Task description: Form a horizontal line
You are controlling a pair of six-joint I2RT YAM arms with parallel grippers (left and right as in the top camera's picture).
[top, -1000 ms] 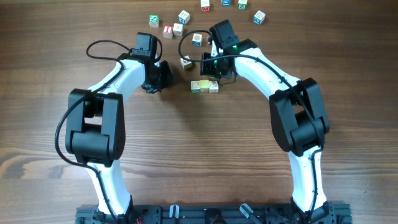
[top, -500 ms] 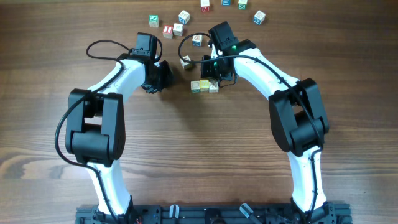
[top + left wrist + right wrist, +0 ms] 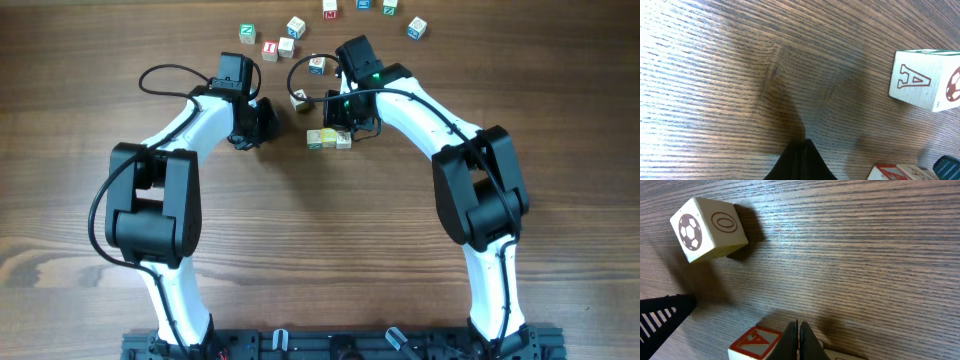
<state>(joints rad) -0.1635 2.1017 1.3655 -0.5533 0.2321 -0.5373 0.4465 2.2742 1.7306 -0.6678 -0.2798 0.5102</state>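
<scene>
**Three-cube row sits right at the right gripper's closed tips**

The horizontal line lies on the table as three cubes touching side by side. Its long axis runs across the table, from the robot's left to its right.

Seen from the right gripper, the row is just on the base-ward side of the tips. Seen from the left gripper, it lies off to the right with bare wood between. The right arm is plainly the nearer one. I'd judge that any last nudge would have to come from it, pushing across the row's long axis and not along it.

From above you get the whole row and its direction. You cannot see there how the jaws stand, or whether the tips touch a cube.

The right wrist camera settles the first point. Its fingers are pressed together with nothing pinched. A red-A cube, which I take for one of the row, sits just beside them at the lower edge, and a pale sliver of another cube shows on the other side.

The left wrist view shows that gripper pressed together too, over bare wood.

A soccer-ball cube stands alone beyond the right tips, apart from the row. The other scattered cubes lie farther out.
</scene>
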